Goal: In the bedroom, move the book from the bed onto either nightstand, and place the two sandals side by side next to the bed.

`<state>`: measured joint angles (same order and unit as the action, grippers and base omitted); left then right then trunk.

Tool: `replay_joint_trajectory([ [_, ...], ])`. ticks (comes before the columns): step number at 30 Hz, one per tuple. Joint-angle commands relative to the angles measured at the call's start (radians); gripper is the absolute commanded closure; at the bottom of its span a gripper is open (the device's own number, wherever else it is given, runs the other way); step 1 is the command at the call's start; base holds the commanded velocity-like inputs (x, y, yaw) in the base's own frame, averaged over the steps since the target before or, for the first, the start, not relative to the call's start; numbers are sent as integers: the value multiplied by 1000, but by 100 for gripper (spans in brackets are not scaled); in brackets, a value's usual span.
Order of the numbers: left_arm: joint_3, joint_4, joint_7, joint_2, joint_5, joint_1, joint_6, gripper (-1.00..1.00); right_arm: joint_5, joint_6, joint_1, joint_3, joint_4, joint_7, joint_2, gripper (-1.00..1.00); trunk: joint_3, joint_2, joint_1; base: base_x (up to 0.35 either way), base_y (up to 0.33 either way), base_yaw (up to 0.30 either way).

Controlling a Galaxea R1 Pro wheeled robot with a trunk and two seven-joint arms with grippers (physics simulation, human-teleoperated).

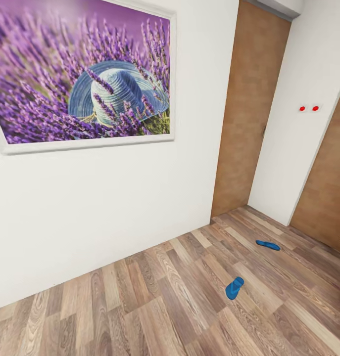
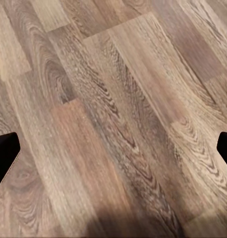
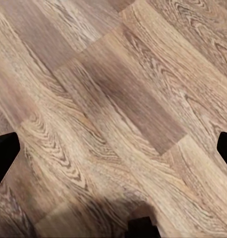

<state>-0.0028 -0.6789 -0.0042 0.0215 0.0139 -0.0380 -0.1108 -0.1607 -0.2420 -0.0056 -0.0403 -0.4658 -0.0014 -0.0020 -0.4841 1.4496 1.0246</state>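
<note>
A robot's head camera looks down at a white wall [image 1: 105, 212] and a wood-plank floor [image 1: 155, 306]. A large framed picture [image 1: 80, 74] of a blue hat among lavender hangs on the wall. Two brown doors stand at the right, one [image 1: 251, 109] in the corner and another [image 1: 325, 198] at the frame's edge, with two small red lights [image 1: 309, 108] on the wall between them.

Two blue sandals lie on the floor, well apart and pointing different ways — the near sandal [image 1: 234, 288] towards the lower right, the far sandal [image 1: 267, 244] close to the doors. No bed, nightstand or book appears here.

Risks, as a judgement: the sandals are flat and thin, so fingers may scrape the planks or nudge a sandal away rather than lift it. Driving forward could also roll the base over the near sandal.

Both wrist cameras look straight down at bare floor. The left gripper [image 2: 113, 148] is spread wide, its dark fingertips [image 2: 4, 153] just entering at opposite edges, holding and touching nothing. The right gripper [image 3: 113, 148] is likewise spread wide and empty.
</note>
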Motion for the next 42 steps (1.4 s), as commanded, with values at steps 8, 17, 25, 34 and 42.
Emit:
replay_joint_trajectory([
  [8,0,-1,0,0,1,0,-2,-100,-8,-3,-1,2,0,0,0,-100,-1,0,0,237,181,-204],
  [17,0,-1,0,0,1,0,-2,-100,-8,-3,-1,2,0,0,0,-100,-1,0,0,174,120,-204],
  [25,0,-1,0,0,1,0,-3,-100,-8,-3,-1,2,0,-2,-1,-100,-1,0,0,12,7,-204],
  [34,0,-1,0,0,1,0,-3,-100,-8,-3,-1,2,0,-2,-1,-100,-1,0,0,0,0,-204],
  [42,0,-1,0,0,1,0,-3,-100,-7,-3,-1,3,0,-2,0,-100,-1,0,0,0,0,-204],
])
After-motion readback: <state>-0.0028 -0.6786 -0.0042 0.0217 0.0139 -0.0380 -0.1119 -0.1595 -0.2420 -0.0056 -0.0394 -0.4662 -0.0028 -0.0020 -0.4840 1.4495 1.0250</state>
